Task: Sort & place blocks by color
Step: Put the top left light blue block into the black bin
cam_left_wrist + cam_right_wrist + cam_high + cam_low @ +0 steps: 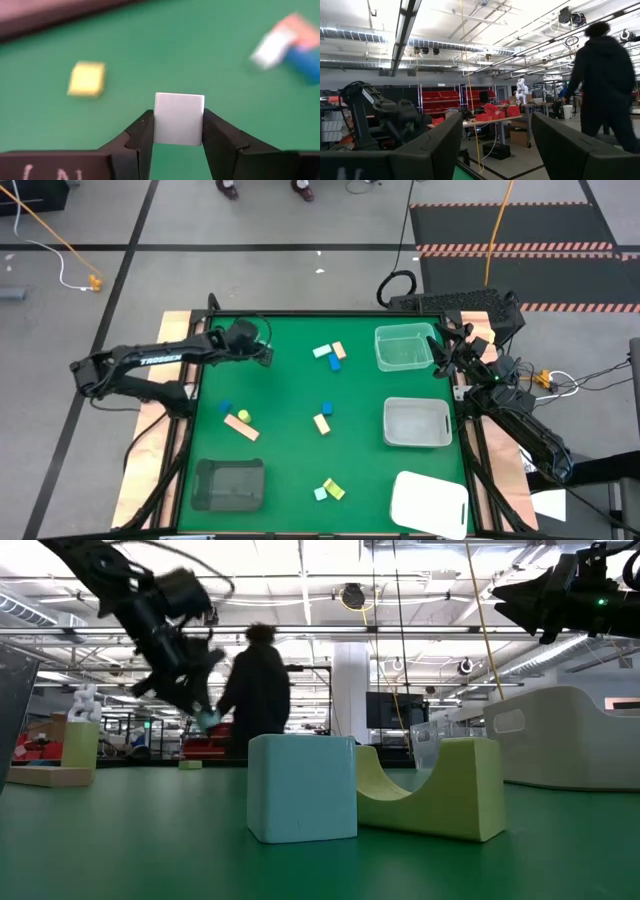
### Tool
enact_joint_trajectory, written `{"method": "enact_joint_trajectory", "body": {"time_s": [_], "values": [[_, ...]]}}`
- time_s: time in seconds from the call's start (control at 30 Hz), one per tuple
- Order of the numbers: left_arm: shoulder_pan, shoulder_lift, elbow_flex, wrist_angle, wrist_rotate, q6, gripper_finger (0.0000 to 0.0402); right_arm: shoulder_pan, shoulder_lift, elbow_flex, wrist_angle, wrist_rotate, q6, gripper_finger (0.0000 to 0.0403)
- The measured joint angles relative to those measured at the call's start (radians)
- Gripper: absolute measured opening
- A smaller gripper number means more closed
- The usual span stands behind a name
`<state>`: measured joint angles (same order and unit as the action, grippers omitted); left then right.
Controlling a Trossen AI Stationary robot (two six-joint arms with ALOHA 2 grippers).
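My left gripper (268, 356) hangs above the table's far left part, shut on a small mint cube (179, 119); the low view shows it raised (205, 718). Loose blocks lie on the green table: a mint, tan and blue cluster (330, 353), a blue, yellow and tan group (238, 420), a blue and tan pair (323, 417), and a mint cube with a yellow arch (330, 489) near the front. My right gripper (440, 346) waits open (495, 125), raised beside the far clear tray (403, 347). My left gripper pinches the mint cube by two opposite side faces (160, 122) between its two fingers. The cube stands out past the fingertips (145, 130). The cube is lifted clear of the table, square in the hold.
A second clear tray (417, 423) sits at mid right, a white tray (430, 502) at the near right corner, a dark tray (228, 483) at the near left. A person in dark clothes (258, 690) stands beyond the far edge. Bare green table lies between the block groups.
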<state>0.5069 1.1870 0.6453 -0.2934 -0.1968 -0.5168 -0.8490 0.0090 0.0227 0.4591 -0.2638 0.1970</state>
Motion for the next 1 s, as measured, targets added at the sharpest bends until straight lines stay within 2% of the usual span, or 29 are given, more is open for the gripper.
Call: {"method": "enact_joint_trajectory", "body": {"time_s": [0.27,0.5,0.7,1.0], "values": [[-0.14,-0.135,0.0,0.35,0.014,0.01,0.0137,0.0,0.0,0.0,0.0,0.0,0.0,0.0228],[-0.274,-0.142,0.0,0.605,0.013,-0.038,0.0138,0.0,0.0,0.0,0.0,0.0,0.0,0.0228],[-0.387,-0.132,0.001,0.677,0.003,-0.078,0.0135,0.0,0.0,0.0,0.0,0.0,0.0,0.0228],[-0.524,-0.125,0.001,0.681,-0.173,-0.095,0.0138,0.0,0.0,0.0,0.0,0.0,0.0,0.0228]]}}
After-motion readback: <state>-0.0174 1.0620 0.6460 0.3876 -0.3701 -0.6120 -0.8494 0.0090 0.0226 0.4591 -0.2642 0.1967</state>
